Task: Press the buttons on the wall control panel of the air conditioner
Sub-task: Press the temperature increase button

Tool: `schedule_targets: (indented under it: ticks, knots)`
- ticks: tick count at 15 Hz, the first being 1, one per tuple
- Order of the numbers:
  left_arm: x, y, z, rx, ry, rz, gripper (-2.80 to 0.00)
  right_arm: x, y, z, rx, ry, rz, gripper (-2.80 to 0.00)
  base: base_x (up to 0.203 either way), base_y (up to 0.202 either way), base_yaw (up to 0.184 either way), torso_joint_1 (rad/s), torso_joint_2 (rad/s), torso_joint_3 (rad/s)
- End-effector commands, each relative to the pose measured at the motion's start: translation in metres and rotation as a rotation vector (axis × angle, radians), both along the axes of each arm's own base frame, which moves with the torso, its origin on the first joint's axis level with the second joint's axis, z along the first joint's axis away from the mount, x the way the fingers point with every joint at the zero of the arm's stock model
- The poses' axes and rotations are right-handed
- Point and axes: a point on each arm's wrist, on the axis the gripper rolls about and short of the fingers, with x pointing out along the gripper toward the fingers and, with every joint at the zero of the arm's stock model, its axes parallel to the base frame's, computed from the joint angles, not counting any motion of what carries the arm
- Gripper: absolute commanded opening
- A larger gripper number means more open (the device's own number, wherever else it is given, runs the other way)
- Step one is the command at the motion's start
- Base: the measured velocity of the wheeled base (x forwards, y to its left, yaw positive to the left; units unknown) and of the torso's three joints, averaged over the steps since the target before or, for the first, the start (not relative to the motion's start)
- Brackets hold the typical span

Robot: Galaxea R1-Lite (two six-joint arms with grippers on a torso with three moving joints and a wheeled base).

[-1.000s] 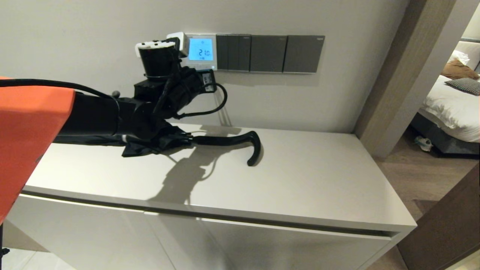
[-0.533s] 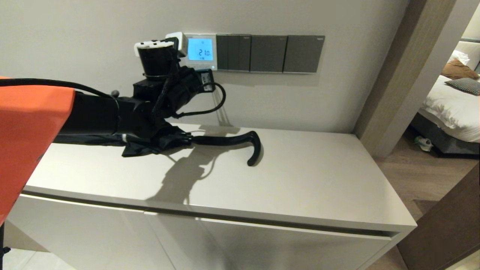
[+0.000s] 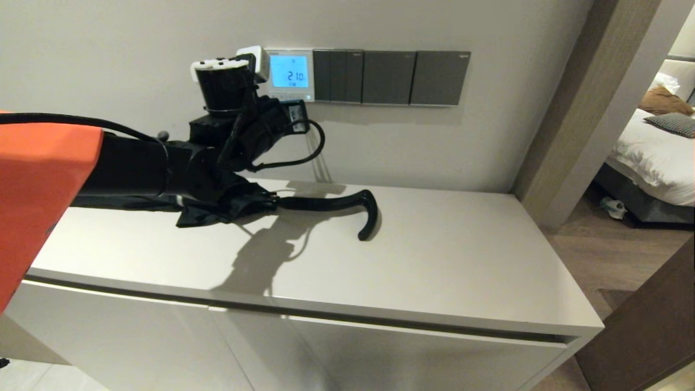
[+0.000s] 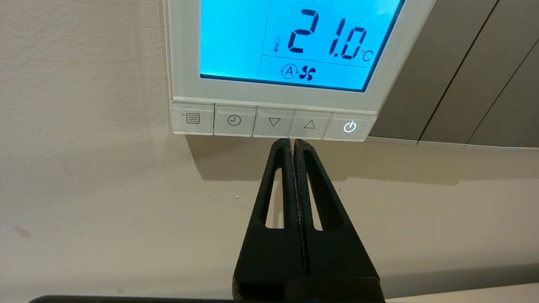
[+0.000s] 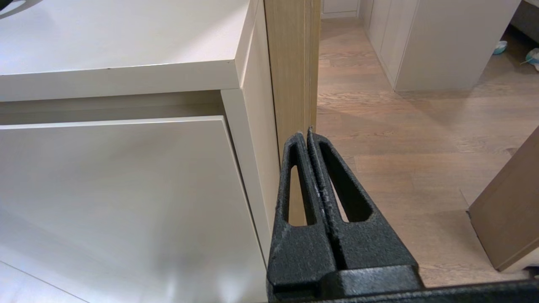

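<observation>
The white wall control panel (image 3: 292,73) glows light blue and reads 21.0 °C. In the left wrist view the panel (image 4: 290,94) fills the top, with its row of pale buttons (image 4: 234,120) along the bottom strip: menu, clock, down, up and a lit power key (image 4: 350,126). My left gripper (image 4: 292,141) is shut and empty. Its tips sit at the strip's lower edge, at the seam between the down key (image 4: 274,122) and the up key (image 4: 309,124); I cannot tell if they touch. My left arm (image 3: 239,130) reaches up to the wall. My right gripper (image 5: 304,134) is shut and empty, low beside the cabinet's corner.
Dark grey switch plates (image 3: 388,77) adjoin the panel on its right. A black umbrella with a hooked handle (image 3: 326,203) lies on the white cabinet top (image 3: 434,260) under my left arm. A wooden door post (image 3: 575,108) stands to the right.
My left arm has crept slightly to the left along the wall. The display still reads 21.0.
</observation>
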Motion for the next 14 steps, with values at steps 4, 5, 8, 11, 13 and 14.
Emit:
schedule_targets:
  ticks: [4,5,8,11,13,14]
  knots:
    - [-0.0105,-0.0073,0.0006,-0.001,0.001,-0.025,-2.80,0.0002,0.0000,-0.0004,0.000,0.003,0.001,-2.80,0.000,0.000,0.000,0.000,0.00,0.000]
    - [-0.0111,-0.0078,0.0007,-0.001,0.000,-0.027,-2.80,0.0002,0.0000,-0.0004,0.000,0.003,0.001,-2.80,0.000,0.000,0.000,0.000,0.00,0.000]
    - [-0.0138,-0.0094,0.0025,-0.004,-0.006,-0.033,-2.80,0.0002,0.0000,-0.0004,0.000,0.003,0.001,-2.80,0.000,0.000,0.000,0.000,0.00,0.000]
    - [-0.0109,-0.0109,0.0012,-0.004,-0.004,-0.031,-2.80,0.0002,0.0000,-0.0004,0.000,0.003,0.001,-2.80,0.000,0.000,0.000,0.000,0.00,0.000]
    - [-0.0095,-0.0102,0.0013,-0.003,-0.004,-0.029,-2.80,0.0002,0.0000,-0.0004,0.000,0.003,-0.001,-2.80,0.000,0.000,0.000,0.000,0.00,0.000]
    - [-0.0085,-0.0099,0.0006,-0.002,-0.002,-0.028,-2.80,0.0002,0.0000,-0.0004,0.000,0.003,0.001,-2.80,0.000,0.000,0.000,0.000,0.00,0.000]
